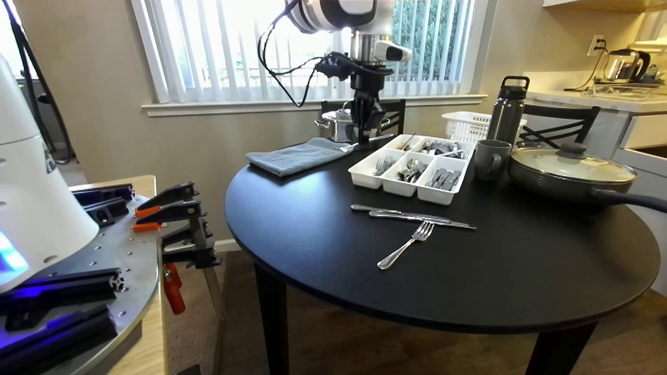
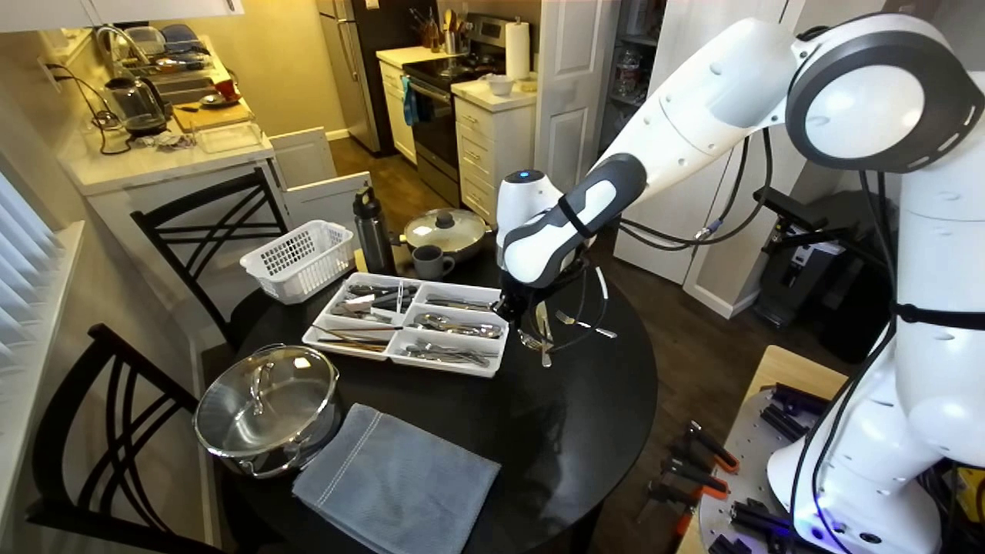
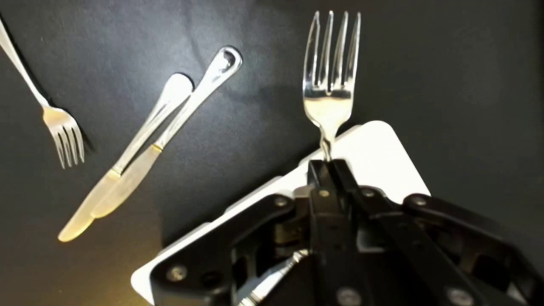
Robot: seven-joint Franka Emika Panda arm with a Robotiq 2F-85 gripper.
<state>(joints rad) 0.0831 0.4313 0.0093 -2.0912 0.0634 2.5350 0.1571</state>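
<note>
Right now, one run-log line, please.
black two-fingered claw: shut on silver four-tined fork | near: white plastic compartmented cutlery tray | on round black table: two silver knives, second silver fork

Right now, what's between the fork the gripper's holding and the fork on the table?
Two table knives: the wrist view shows them on the black table, between the held fork and the loose fork.

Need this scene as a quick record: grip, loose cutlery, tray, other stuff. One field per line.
grip: gripper shut on a fork, tines pointing away from it
loose: two knives, overlapping; second fork apart from them
surface: black table
organiser: white tray, cutlery in separate compartments
fabric: cloth, folded, blue-grey
cookware: lidded pot, lidded pan
also: mug, bottle, white basket
</note>
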